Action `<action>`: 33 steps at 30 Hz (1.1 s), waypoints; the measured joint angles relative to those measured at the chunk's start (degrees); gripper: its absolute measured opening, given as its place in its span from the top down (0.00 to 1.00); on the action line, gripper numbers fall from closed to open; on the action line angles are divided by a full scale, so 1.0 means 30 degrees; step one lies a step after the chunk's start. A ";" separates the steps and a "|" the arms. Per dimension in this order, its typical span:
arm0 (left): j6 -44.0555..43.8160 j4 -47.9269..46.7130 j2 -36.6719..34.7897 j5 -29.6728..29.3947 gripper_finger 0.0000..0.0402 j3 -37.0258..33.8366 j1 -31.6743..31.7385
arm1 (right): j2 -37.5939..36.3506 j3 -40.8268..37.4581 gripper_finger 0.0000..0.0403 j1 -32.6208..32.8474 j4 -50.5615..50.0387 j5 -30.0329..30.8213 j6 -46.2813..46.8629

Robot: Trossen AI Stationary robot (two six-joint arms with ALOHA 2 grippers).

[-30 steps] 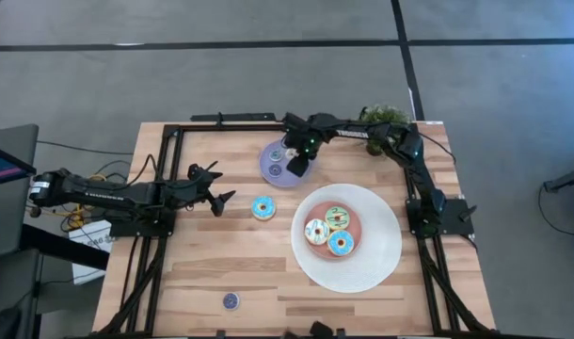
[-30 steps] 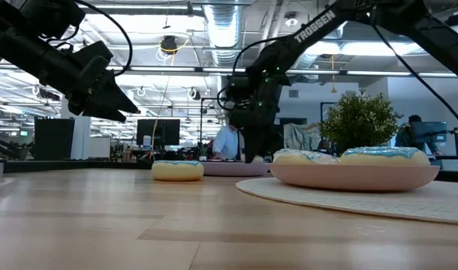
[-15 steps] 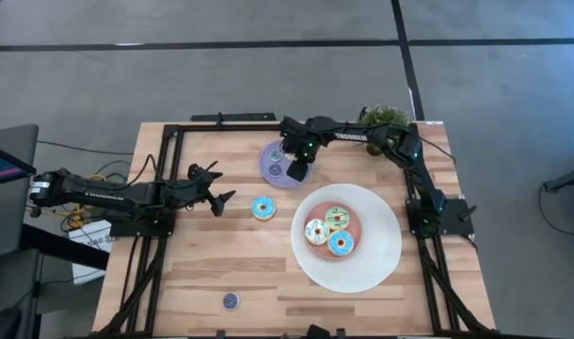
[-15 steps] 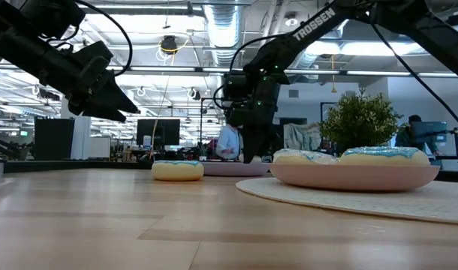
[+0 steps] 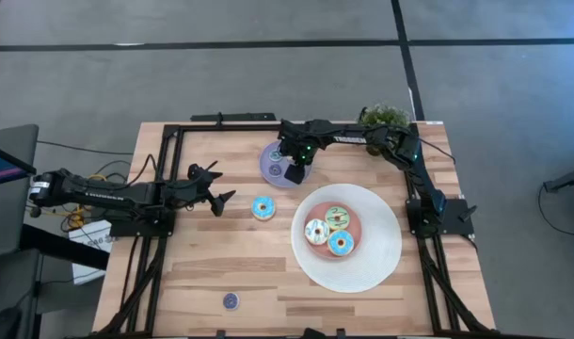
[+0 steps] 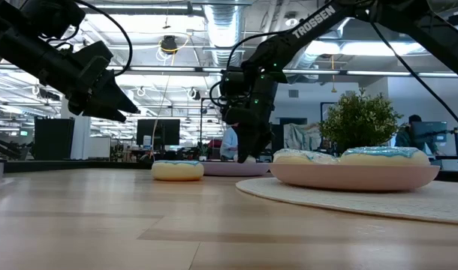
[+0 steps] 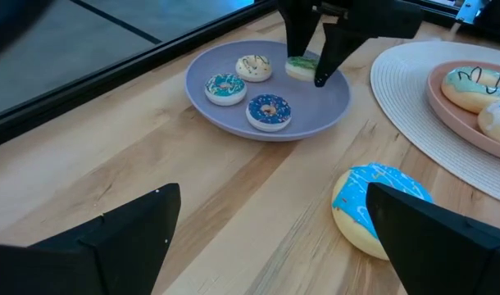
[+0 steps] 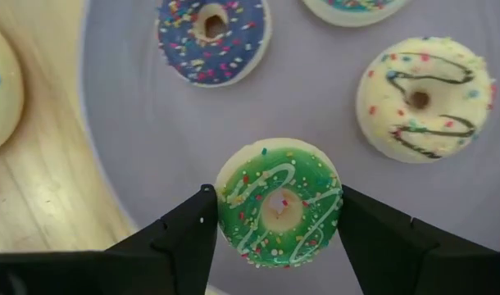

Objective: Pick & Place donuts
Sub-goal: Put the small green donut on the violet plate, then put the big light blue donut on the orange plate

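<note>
My right gripper points down over the lavender plate at the table's far middle. Its open fingers stand on either side of a tiny green donut that lies flat on the plate. Three more tiny donuts, purple, cream and blue, lie beside it. A larger blue donut rests on the table. My left gripper waits open, left of that donut. My right gripper's fingers stand close beside the green donut's two opposite edges, coming from above. Whether they touch it, I cannot tell. The donut lies flat on the plate, icing up.
A big white plate holds a pink dish with three larger donuts at right of centre. A potted plant stands at the far right corner. One tiny donut lies near the front edge. Black frame rails line the table.
My right gripper has rolled a little about its own axis above the lavender plate. The green donut stays on the plate between its fingers.
</note>
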 joint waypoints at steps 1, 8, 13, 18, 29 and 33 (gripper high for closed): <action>0.0000 0.0000 0.0004 0.0000 0.04 0.0000 0.0000 | 0.0000 0.0000 0.43 0.0002 -0.0026 0.0000 0.0005; 0.0000 0.0000 -0.0004 0.0007 0.04 0.0000 0.0000 | -0.0007 0.0000 0.42 -0.0116 -0.0032 0.0017 0.0174; -0.0007 0.0000 -0.0002 0.0007 0.04 0.0000 0.0000 | -0.0007 0.0000 0.38 -0.0087 -0.0188 0.0013 0.0209; -0.0007 0.0000 0.0004 0.0022 0.04 0.0000 0.0000 | -0.0015 0.0000 0.30 -0.0096 -0.0207 0.0030 0.0210; -0.0007 -0.0007 -0.0004 0.0029 0.04 0.0000 0.0000 | -0.1470 0.0000 0.23 -0.1045 -0.1306 -0.0957 0.0550; 0.0000 0.0000 0.0000 0.0029 0.04 0.0000 0.0000 | -0.3031 0.0000 0.23 -0.1536 -0.2305 -0.1045 0.0731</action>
